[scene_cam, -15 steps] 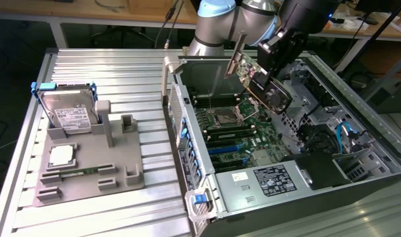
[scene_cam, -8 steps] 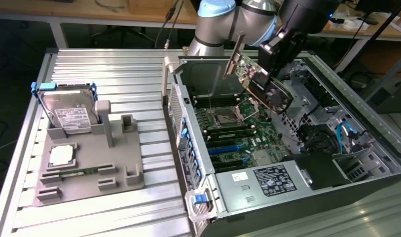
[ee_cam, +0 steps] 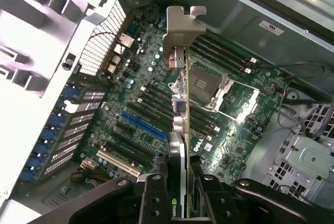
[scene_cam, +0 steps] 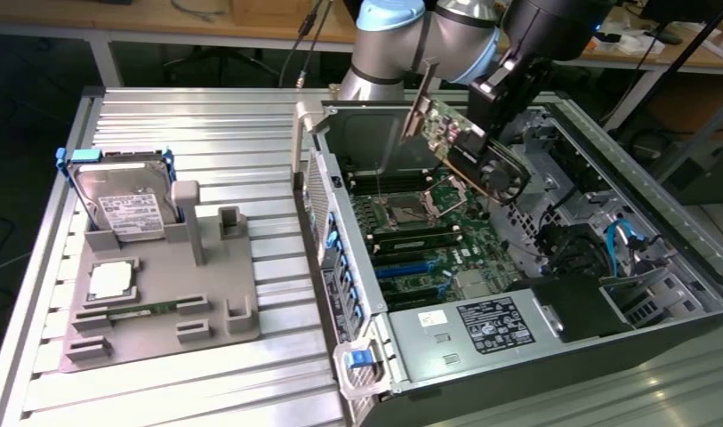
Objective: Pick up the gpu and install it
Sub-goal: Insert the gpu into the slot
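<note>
Your gripper [ee_cam: 180, 185] is clamping the gpu [scene_cam: 456, 147] by its thin edge, with the silver bracket [ee_cam: 181, 28] pointing away from it. Likely reason: you're keeping the connector edge facing the green motherboard [ee_cam: 138, 106] below. The card is flat, with a dark round cooler on one face. It's hanging over the open metal case [scene_cam: 694, 294], not yet seated.

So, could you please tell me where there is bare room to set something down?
Bare ribbed table beyond the hard drive, and in front of the grey fixture. Crowded: inside the computer case, where the gripper holds the gpu over the motherboard.
</note>
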You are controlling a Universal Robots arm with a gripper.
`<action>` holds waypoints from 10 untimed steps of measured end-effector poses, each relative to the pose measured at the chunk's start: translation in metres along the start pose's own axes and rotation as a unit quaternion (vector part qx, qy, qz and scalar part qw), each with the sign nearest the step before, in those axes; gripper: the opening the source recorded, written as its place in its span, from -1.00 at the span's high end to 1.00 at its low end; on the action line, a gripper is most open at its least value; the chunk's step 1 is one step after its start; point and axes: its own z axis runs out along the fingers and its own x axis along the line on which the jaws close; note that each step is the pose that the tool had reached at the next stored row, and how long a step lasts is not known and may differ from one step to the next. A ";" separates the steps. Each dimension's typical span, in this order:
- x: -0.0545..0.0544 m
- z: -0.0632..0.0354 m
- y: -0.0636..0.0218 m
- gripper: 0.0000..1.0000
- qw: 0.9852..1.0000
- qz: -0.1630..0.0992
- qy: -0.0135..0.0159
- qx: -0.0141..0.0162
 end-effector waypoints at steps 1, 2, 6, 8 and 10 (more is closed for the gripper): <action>0.000 0.0000 0.0000 0.47 1.000 -0.004 0.000 0.000; 0.000 0.0000 0.0000 0.47 1.000 -0.008 0.000 0.000; 0.000 0.0000 0.0000 0.47 1.000 -0.022 0.001 0.000; 0.000 0.0000 0.0000 0.47 1.000 -0.029 0.001 0.000; 0.000 0.0000 0.0000 0.47 0.999 -0.036 0.001 0.001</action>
